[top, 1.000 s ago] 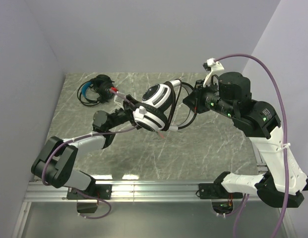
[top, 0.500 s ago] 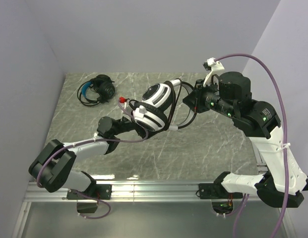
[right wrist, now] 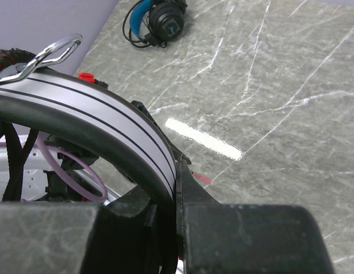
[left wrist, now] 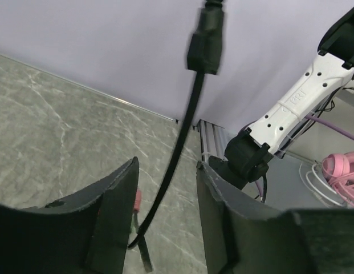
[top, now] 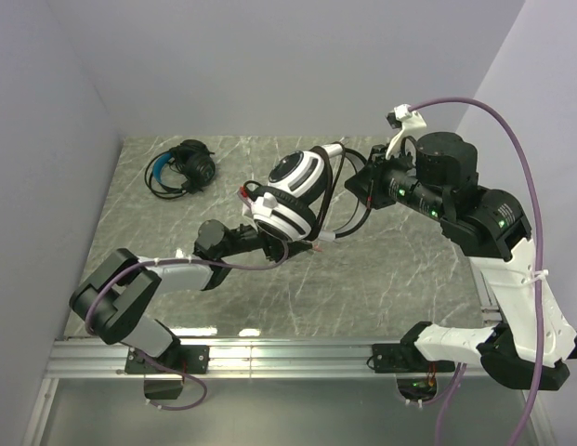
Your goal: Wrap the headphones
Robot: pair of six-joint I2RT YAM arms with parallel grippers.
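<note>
The white headphones (top: pixel 293 195) hang above the table's middle, my right gripper (top: pixel 360 186) shut on the headband (right wrist: pixel 108 123). Their thin black cable (left wrist: pixel 177 154) drops between the fingers (left wrist: pixel 117 217) of my left gripper (left wrist: pixel 167 171), which stands open around it without touching; a red plug tip (left wrist: pixel 136 201) shows low beside the left finger. From above, the left gripper (top: pixel 266 240) sits just below the ear cups, partly hidden by them. The black headphones with the blue headband (top: pixel 181 167) lie at the far left of the table, also visible in the right wrist view (right wrist: pixel 159 17).
Grey walls close in the marble table (top: pixel 409 269) at the back and both sides. An aluminium rail (top: pixel 288 353) runs along the near edge. A pink headset (left wrist: pixel 342 174) lies off the table beside the right arm's base (left wrist: pixel 251 160).
My left gripper has slid right and nearer, under the white headphones, and its jaws have narrowed around the hanging cable. The right arm and the headphones have barely moved.
</note>
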